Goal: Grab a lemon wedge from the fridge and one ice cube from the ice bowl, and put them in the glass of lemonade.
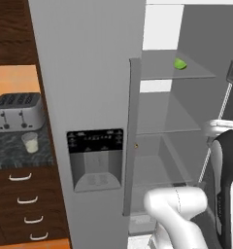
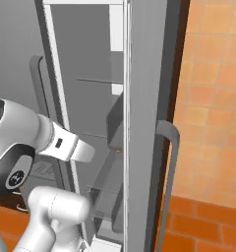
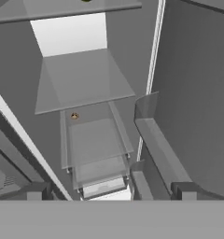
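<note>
We note a domestic kitchen: tall grey fridge [image 1: 84, 97] with door dispenser, toaster [image 1: 17, 112] on a dark stone counter [image 1: 7, 151], wooden drawers [image 1: 26, 204], terracotta tiles [image 2: 213, 74].

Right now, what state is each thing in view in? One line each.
fridge: right door swung open, dispenser door closed.
lemon wedge: lying on an upper glass shelf inside the fridge, untouched.
glass of lemonade: upright on the dark counter in front of the toaster, holding pale liquid.
toaster: standing on the counter, slots empty.
gripper: fingers spread open, holding nothing, pointing into the fridge.
</note>
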Motion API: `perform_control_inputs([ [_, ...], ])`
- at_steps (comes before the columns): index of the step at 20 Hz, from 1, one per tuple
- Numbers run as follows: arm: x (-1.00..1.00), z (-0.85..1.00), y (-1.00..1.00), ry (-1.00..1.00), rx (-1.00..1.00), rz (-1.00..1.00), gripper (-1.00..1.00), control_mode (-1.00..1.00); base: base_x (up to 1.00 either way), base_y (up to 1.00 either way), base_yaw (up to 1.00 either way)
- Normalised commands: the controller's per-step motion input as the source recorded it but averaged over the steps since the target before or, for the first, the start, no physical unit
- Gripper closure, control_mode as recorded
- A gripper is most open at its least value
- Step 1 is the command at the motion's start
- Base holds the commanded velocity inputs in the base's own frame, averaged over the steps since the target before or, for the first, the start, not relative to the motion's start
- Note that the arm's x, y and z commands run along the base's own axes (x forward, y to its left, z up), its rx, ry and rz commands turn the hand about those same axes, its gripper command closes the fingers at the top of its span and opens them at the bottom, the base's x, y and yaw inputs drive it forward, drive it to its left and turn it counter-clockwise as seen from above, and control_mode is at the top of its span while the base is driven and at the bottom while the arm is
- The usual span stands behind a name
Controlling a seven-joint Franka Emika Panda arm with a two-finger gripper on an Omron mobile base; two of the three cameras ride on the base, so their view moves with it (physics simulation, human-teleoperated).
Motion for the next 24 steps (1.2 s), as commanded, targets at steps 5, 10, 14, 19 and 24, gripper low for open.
perform_control_inputs([
  [5, 0.0, 0.0, 0.0, 0.0, 0.0, 0.0, -1.0, 1.0, 0.44, 0.01, 0.06],
  [10, 0.0, 0.0, 0.0, 0.0, 0.0, 0.0, -1.0, 1.0, 0.67, 0.0, 0.05],
  [14, 0.0, 0.18, 0.0, 0.0, 0.0, 0.0, -1.0, -1.0, 0.07, 0.0, -0.01],
  [19, 0.0, 0.62, 0.02, -0.04, -0.03, 0.01, -1.0, -1.0, 0.0, 0.0, 0.0],
  [24, 0.06, 0.69, 0.04, -0.1, -0.07, 0.03, -1.0, -1.0, 0.0, 0.0, 0.0],
])
